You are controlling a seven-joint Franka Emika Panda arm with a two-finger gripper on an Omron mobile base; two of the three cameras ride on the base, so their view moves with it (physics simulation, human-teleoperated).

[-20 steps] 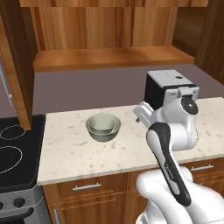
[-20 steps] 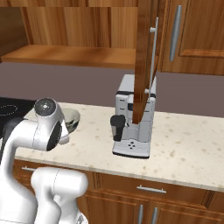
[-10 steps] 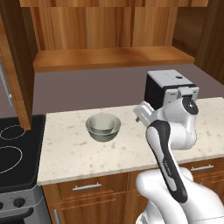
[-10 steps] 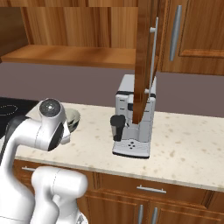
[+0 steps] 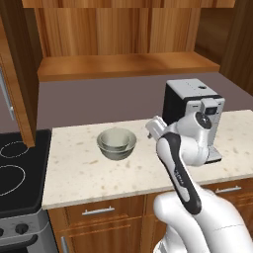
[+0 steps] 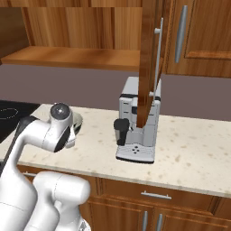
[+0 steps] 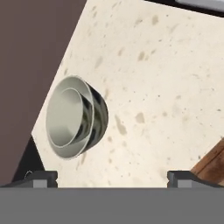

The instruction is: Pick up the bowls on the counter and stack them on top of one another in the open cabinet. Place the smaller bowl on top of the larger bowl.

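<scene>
At the bottom of the hand view, the gripper [image 7: 112, 176] has its two dark finger tips [image 7: 43, 176] spread far apart, as wide as they go, and nothing is between them. It holds nothing and touches nothing. From the left base view the gripper [image 5: 153, 129] hangs in the air just to the right of the bowls, a little above the counter [image 5: 89, 170], and its tips point toward them. The white arm rises from the base, bends at a dark elbow, and folds back so the round wrist sits in front of the coffee machine [image 5: 190, 101]. In the right base view the arm's round joint covers most of the bowls, and only a bit of pale rim [image 6: 77, 121] peeks out beside it. The smaller bowl [image 5: 115, 139] sits nested inside the larger bowl [image 5: 118, 150], and both stand upright on the counter with their open mouths facing up. In the hand view the larger bowl [image 7: 97, 114] looks tipped on its side with its mouth to the left, because the camera is rolled; the smaller bowl [image 7: 65, 118] rests inside it. The bowls are round, so they have no long side. Left of the counter is the black stovetop [image 5: 15, 173]. Above and behind the counter is the open cabinet [image 5: 123, 64], with its wooden shelf and plank back.
</scene>
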